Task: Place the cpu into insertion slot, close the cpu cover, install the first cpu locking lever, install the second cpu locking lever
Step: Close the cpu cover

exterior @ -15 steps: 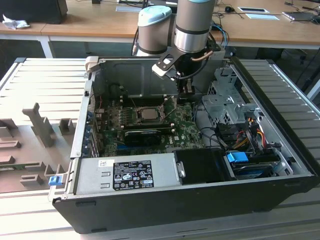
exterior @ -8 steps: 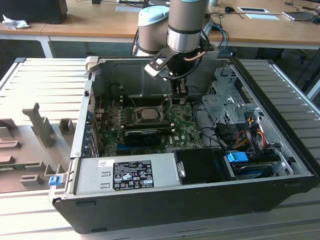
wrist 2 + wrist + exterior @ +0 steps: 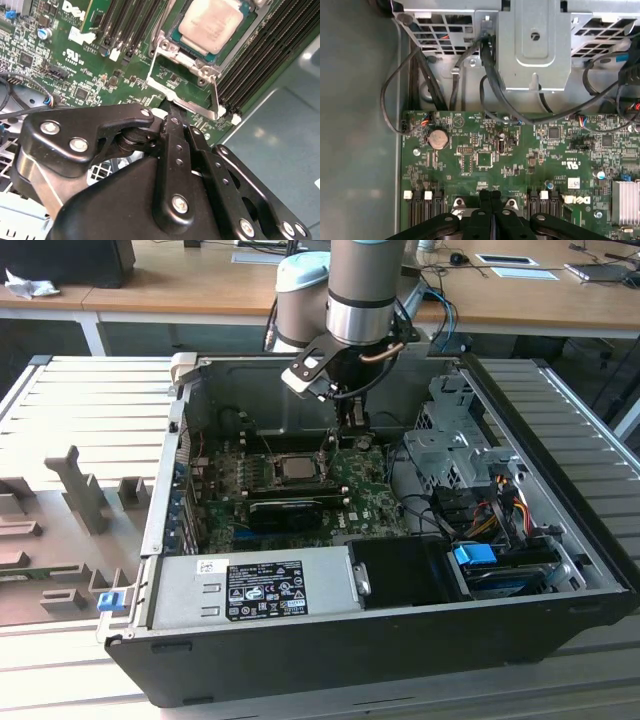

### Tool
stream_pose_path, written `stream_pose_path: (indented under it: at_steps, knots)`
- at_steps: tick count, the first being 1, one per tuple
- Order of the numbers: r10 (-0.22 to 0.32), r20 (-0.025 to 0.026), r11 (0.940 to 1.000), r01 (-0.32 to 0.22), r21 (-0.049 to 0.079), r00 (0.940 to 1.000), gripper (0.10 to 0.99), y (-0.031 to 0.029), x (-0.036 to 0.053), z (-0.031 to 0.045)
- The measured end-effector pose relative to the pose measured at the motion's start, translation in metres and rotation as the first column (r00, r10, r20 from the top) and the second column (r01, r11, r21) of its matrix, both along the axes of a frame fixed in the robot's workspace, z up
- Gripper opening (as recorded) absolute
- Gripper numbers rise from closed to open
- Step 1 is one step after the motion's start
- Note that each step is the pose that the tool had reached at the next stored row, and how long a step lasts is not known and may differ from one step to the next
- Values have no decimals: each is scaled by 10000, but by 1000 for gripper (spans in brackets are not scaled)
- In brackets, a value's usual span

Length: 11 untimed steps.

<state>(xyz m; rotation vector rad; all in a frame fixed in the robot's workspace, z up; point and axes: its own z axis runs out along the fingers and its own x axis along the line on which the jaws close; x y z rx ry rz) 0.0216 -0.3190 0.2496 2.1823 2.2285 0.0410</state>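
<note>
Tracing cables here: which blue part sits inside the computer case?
The blue connector at the exterior view's right, within the walls; the blue block at the exterior view's left sits outside the case, by its corner.

Silvery arm (image 3: 365, 280), pale-blue cap (image 3: 300, 275), black screw-studded claw (image 3: 169, 108)

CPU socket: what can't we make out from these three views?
- Second wrist view: the cpu is cut off by the picture edge. The gripper hides with its own body whether its shut tips hold the cpu cover.
- Exterior view: the insertion slot is too small to show where the locking levers sit.
- First wrist view: the gripper covers most of the insertion slot.
</note>
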Motion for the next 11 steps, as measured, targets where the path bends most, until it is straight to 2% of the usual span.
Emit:
stream_pose_path:
  at_steps: [11]
  knots:
    - [0,0,10000,0,0,10000,106,0,-167,0]
